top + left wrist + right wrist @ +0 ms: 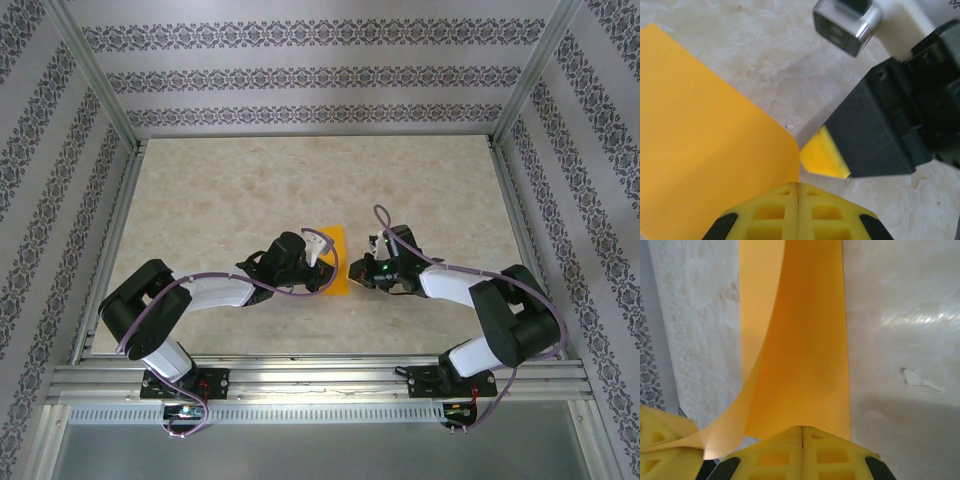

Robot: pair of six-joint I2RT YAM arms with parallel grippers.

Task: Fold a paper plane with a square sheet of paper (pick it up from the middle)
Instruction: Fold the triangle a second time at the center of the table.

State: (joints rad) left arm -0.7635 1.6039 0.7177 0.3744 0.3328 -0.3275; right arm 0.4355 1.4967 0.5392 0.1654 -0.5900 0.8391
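1. Top external view: the square sheet of paper (336, 268) lies near the worktop's (230, 190) middle.
2. My left end effector (798, 212) is clenched on the sheet's curled-up edge. If I pull away from the other arm, the thin paper may tear or slip out.
3. My right end effector (802, 452) is shut by the sheet's near edge. Uneven pressing or a sideways drag would skew the crease.

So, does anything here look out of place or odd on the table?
Yes. The orange paper sheet does not lie flat: one long side curls up off the marble-patterned table toward the shut left end effector, which seems to pinch it. A small white smear also marks the table beside the sheet.
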